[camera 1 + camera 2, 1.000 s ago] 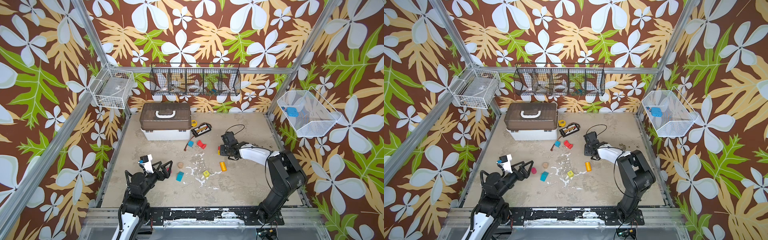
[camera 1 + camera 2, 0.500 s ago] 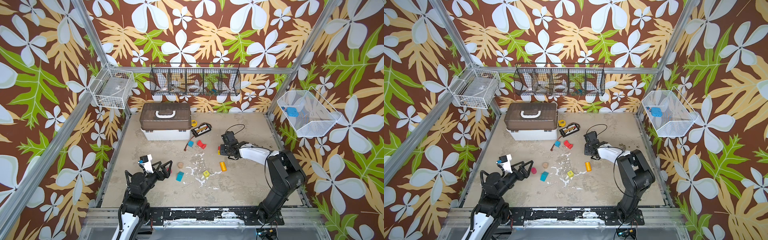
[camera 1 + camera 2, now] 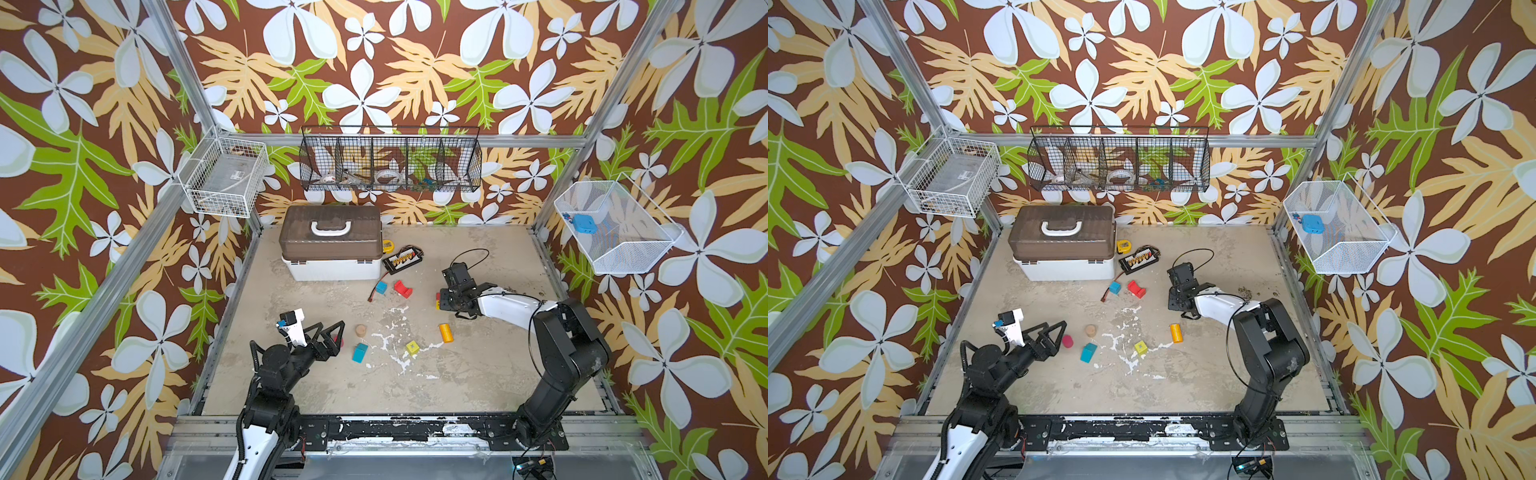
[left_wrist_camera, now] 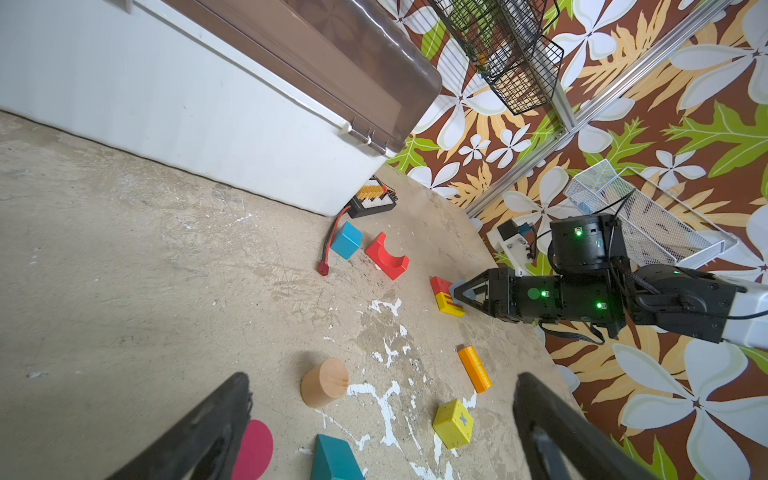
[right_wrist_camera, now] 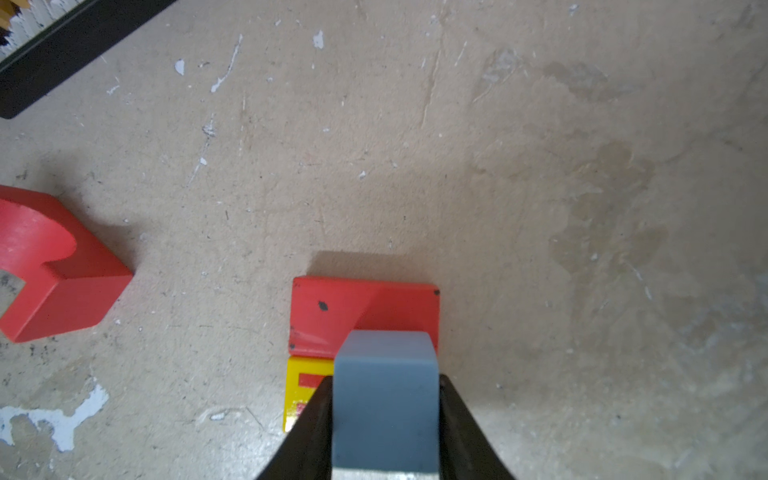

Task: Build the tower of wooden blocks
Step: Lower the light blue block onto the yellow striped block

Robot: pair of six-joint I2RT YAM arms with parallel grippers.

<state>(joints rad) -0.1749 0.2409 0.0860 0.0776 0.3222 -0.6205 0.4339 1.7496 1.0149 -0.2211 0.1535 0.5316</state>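
Right gripper (image 5: 385,380) pinches grey block (image 5: 386,353), bottom centre of right wrist view, above touching red block (image 5: 332,311) and yellow block (image 5: 305,374) | both top views: gripper hides grey block, centre-right | left gripper (image 3: 331,327) spread wide, empty, lower left | pink block (image 3: 1067,340) just beside its fingertip

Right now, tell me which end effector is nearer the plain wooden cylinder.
Left. The left end effector is beside the plain wooden cylinder; right end effector is across the table.
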